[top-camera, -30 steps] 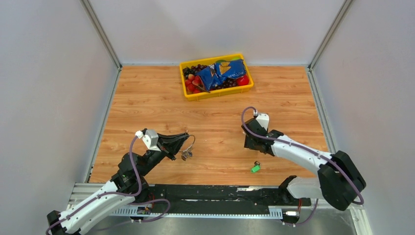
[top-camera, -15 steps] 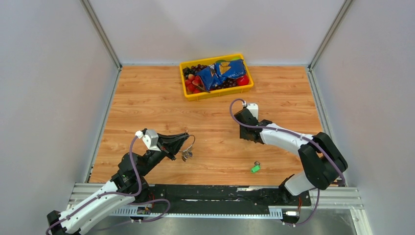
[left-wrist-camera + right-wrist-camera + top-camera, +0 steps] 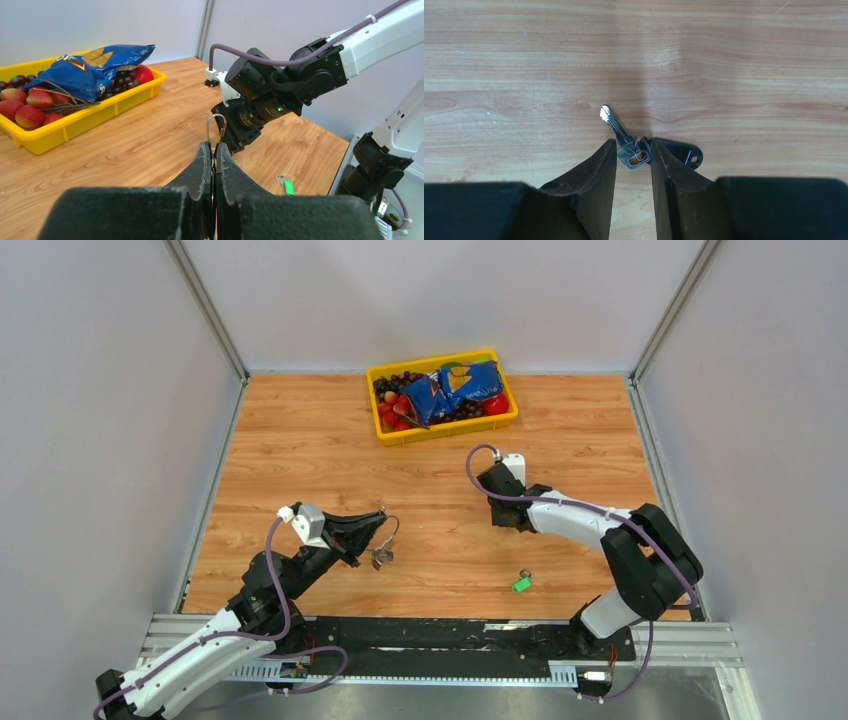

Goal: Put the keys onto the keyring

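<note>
Your left gripper (image 3: pixel 213 146) is clamped on the keyring (image 3: pixel 208 129), its wire loop poking up at frame centre. Your right gripper (image 3: pixel 633 146) stands narrow, fingers straddling a silver key (image 3: pixel 619 134) with a black tag (image 3: pixel 679 152) on the table (image 3: pixel 524 60). The green-tagged key (image 3: pixel 521 583) lies lower right of centre. Blue bag (image 3: pixel 90 67) in tray (image 3: pixel 85 125): print unreadable.

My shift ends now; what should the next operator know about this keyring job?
Left pincer: shut on the thin silver wire keyring, held above the wooden table.
Right pincer: open, jaws either side of a small silver key with a black tag lying on the table.
Green-tagged silver key lies loose by the table's near edge.
Done: keyring held. Left: grasp and thread both keys.
</note>
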